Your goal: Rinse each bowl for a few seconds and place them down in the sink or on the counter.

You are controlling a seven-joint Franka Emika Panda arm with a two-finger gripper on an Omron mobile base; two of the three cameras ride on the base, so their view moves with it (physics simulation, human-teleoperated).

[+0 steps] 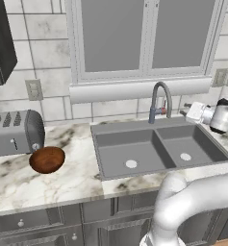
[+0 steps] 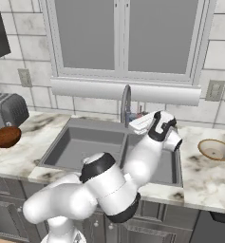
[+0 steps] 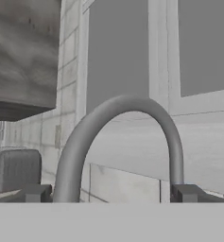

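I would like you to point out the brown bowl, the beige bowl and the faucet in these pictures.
brown bowl (image 1: 47, 159), left base view, on its inner hollow.
beige bowl (image 2: 216, 149), right base view, on its inner hollow.
faucet (image 3: 127, 109), hand view, on the top of its curved neck.

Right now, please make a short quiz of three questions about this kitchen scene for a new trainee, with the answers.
1. True or false: the reddish-brown bowl lies inside the sink.
2. Which thing stands just behind the reddish-brown bowl? A) a kettle B) the toaster C) a pan
3. Fill in: the pale tan bowl rests on the counter to the ____ of the sink.

Key:
1. False. It sits on the counter, left of the sink.
2. B.
3. Right. Both basins hold no bowl, and the open gripper faces the faucet, holding nothing.
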